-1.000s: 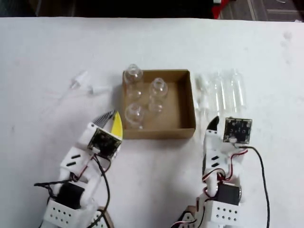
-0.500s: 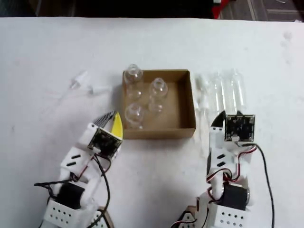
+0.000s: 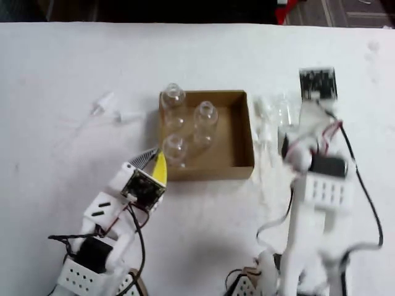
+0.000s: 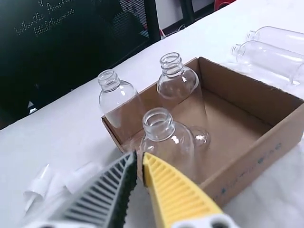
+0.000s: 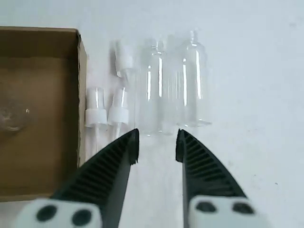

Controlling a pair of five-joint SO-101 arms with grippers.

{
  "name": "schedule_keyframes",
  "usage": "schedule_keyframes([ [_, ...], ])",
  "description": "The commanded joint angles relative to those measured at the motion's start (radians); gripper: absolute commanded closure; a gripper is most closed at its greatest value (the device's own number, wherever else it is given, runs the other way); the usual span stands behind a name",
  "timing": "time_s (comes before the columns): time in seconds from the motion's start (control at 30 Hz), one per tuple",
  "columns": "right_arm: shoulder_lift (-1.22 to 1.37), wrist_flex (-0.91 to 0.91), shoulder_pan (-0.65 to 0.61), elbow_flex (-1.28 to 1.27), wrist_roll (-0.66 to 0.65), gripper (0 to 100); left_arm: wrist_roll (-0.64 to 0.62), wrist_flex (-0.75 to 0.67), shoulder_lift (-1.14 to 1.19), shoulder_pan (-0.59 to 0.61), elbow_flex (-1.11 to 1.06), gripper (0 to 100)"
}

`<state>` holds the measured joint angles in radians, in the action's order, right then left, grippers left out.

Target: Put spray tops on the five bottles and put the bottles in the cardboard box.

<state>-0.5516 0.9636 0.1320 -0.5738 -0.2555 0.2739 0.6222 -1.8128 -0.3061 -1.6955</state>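
Left tool [image 4: 138,164], fingers together, sits at the cardboard box's [image 4: 256,156] front-left corner; right tool [image 5: 156,142], fingers parted, hangs right of the box.

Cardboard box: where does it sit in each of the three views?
High view: cardboard box at the middle, ahead of the left gripper.
Left wrist view: box just beyond the left gripper's tips.
Right wrist view: box beside the spray tops.
Shared landmark: the lying bottles off the box's side.

The closed left claw [image 4: 137,164] sits just before three uncapped bottles [image 4: 167,138] at the cardboard box [image 4: 256,147].
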Motion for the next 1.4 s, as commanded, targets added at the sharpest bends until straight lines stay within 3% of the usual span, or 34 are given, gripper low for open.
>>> schedule_keyframes([
  [0.0, 0.209, 0.048, -0.051, 0.233, -0.012, 88.9, -0.009, 0.002, -0.008, -0.013, 0.003, 98],
  [0.13, 0.429, 0.058, -0.081, 0.430, -0.011, 89.8, -0.009, 0.002, -0.008, -0.013, 0.003, 98],
  [0.27, 0.648, 0.059, -0.079, 0.638, -0.009, 98.9, -0.005, 0.002, -0.008, -0.013, 0.003, 98],
  [0.7, 1.207, 0.275, -0.018, 1.306, -0.005, 96.4, -0.003, 0.002, -0.008, -0.013, 0.003, 98],
  [1.13, 1.492, 0.398, 0.016, 1.668, -0.011, 96.4, -0.003, 0.002, -0.008, -0.013, 0.003, 98],
  [1.37, 1.514, 0.602, 0.015, 1.798, -0.014, 96.4, -0.003, 0.002, -0.008, -0.013, 0.003, 98],
])
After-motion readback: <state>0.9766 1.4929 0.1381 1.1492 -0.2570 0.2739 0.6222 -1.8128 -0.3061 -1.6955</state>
